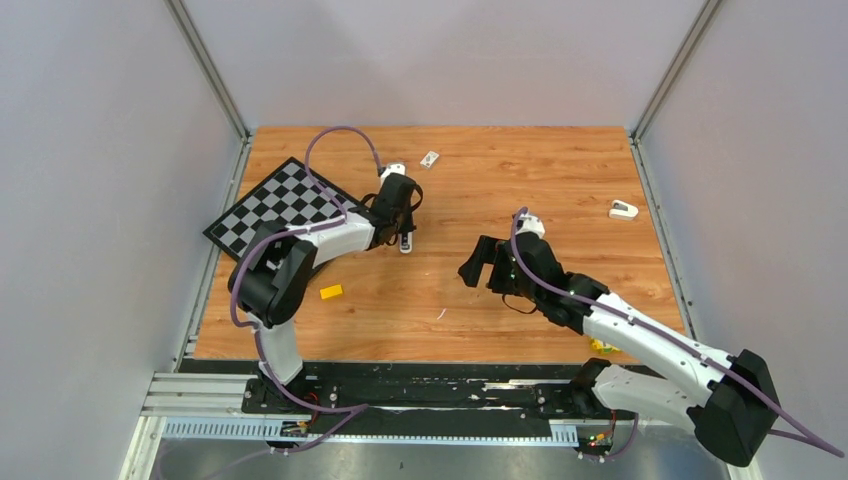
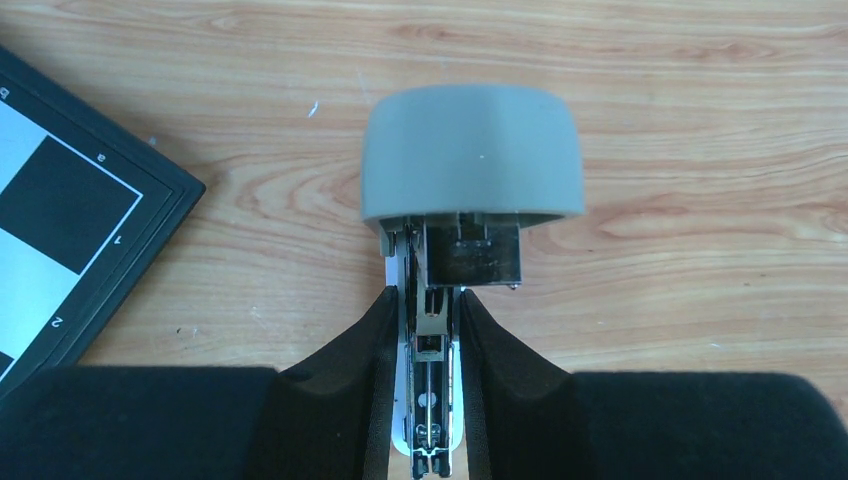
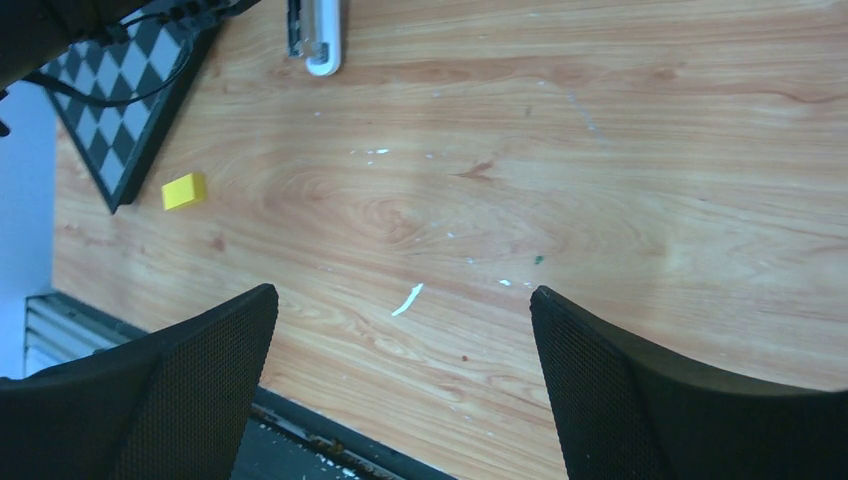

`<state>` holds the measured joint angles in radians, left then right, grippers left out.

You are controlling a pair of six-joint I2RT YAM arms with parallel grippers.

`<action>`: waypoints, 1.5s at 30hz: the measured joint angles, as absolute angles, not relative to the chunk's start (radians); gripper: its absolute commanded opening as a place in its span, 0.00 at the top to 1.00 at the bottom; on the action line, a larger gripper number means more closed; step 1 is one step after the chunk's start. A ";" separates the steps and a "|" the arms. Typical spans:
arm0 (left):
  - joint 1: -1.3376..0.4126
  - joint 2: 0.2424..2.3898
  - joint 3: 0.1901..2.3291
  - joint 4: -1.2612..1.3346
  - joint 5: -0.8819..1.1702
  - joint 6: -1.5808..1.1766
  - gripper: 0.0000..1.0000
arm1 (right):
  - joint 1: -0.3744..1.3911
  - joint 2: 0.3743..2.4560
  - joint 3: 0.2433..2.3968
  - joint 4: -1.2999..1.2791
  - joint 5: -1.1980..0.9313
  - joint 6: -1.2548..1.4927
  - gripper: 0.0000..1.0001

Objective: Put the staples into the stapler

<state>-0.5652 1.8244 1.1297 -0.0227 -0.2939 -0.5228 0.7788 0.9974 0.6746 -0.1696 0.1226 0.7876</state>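
My left gripper [image 2: 430, 297] [image 1: 402, 232] is shut on the stapler [image 2: 432, 400], its fingers at the sides of the metal channel, above the white base. The stapler's grey lid [image 2: 472, 150] is swung up and open, baring the metal inner channel with its spring rod. In the top view the stapler [image 1: 405, 243] sits left of centre; the right wrist view shows its white end [image 3: 320, 45]. My right gripper [image 1: 480, 265] [image 3: 402, 292] hovers open over bare wood near the table's middle, holding nothing. A thin pale sliver [image 3: 408, 298] lies below it; I cannot tell whether it is the staples.
A checkerboard [image 1: 275, 205] lies at the left, close beside the left gripper. A yellow block [image 1: 331, 292] sits near the front left. A tiny white box [image 1: 430, 158] is at the back, and a small white-and-grey object [image 1: 623, 209] at the right.
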 measured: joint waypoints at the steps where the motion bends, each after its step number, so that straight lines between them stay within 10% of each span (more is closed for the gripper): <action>1: -0.565 1.837 1.134 -0.029 -0.300 -0.522 0.82 | 0.773 0.994 0.674 -0.186 0.135 0.788 0.00; 16: -0.565 1.880 1.187 -0.089 -0.265 -0.515 0.38 | 0.702 1.015 0.706 -0.324 0.196 0.813 0.00; 27: -0.565 1.498 1.231 -0.285 -0.139 -0.459 0.01 | 0.363 1.229 0.971 -0.477 0.319 0.949 0.03; 36: -0.565 1.189 1.139 -0.431 -0.032 -0.389 0.00 | 0.004 1.573 1.266 -0.504 0.370 0.763 0.08; 45: -0.565 0.992 0.977 -0.543 -0.022 -0.324 0.00 | -0.174 1.879 1.471 -0.487 0.358 0.551 0.45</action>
<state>-0.5652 0.9916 0.9771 -0.5434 -0.0223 -0.3244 -0.1741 1.8786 1.4708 -0.4866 0.3576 0.5514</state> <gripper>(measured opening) 0.996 0.625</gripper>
